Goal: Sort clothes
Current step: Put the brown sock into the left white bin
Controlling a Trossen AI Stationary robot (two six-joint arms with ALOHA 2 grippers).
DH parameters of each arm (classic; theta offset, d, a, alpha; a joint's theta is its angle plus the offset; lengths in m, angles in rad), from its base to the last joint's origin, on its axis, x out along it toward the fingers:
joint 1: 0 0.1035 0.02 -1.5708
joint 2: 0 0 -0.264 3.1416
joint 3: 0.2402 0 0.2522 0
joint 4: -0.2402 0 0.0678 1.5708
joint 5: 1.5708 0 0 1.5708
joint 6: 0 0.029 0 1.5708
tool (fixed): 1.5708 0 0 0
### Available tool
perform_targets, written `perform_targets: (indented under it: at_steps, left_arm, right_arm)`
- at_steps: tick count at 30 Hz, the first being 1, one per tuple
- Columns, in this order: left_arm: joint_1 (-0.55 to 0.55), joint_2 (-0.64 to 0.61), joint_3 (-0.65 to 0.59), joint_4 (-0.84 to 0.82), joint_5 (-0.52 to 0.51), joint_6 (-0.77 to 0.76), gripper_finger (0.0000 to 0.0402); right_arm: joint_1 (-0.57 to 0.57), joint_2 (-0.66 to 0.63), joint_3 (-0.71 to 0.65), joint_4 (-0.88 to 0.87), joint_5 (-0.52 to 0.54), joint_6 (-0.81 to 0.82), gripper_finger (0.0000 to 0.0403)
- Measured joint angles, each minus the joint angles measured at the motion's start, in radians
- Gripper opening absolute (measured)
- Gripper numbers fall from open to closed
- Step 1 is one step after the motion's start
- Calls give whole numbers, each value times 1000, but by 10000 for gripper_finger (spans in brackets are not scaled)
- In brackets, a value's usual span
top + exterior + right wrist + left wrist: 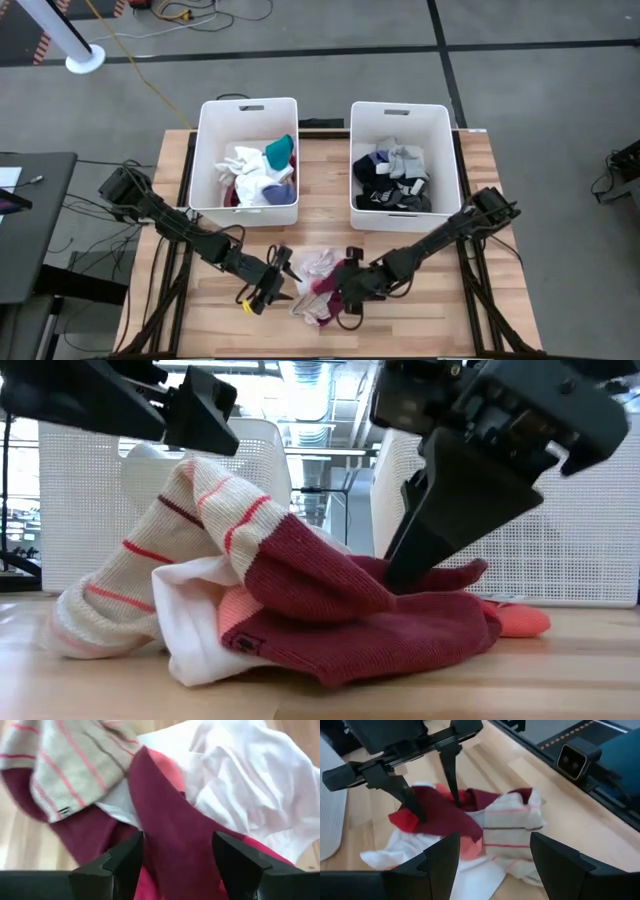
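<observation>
A small pile of clothes [315,285] lies on the table near its front edge. It holds a maroon knit garment [380,620], a cream sock with pink stripes [130,580], a white garment [240,785] and a coral piece [520,622]. My right gripper [342,285] is open, over the pile's right side, fingers down on the maroon garment. My left gripper [492,842] is open just left of the pile, a little above it, touching nothing. The striped sock leans over the maroon garment. My right gripper is open, and both fingertips [420,815] stand on the maroon garment's top. A raised maroon fold [170,830] runs between the fingers. They slant down from above and from the table's right. The garment lies on the table in the pile.
Two white bins stand at the far side. The left bin [205,150] holds white, teal, dark red and blue clothes; the right bin [440,120] holds black and grey ones. Bare wood shows on both sides of the pile.
</observation>
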Motion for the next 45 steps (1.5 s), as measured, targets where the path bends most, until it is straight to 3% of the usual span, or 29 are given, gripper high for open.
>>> perform_targets:
  at_steps: [5, 11, 25, 28, 32, 45]
  left_arm:
    - [0, 9, 0, 41, 11, 8, 235]
    - [-1, 114, 0, 141, 127, 7, 235]
    - [-19, 163, 1, 216, 140, -81, 235]
    - [-20, 164, 1, 209, 117, -95, 235]
    - [-19, 164, 1, 167, 4, -114, 235]
    - [-19, 164, 1, 99, 0, -62, 235]
  right_arm:
    - [19, -1, 68, -101, 0, -22, 254]
    - [37, -3, 136, -158, 2, -49, 254]
    - [42, -3, 145, -185, 2, -63, 254]
    - [42, -3, 145, -183, 2, -61, 254]
    - [45, -3, 145, -184, 2, -66, 254]
    - [48, -3, 145, -185, 2, -61, 254]
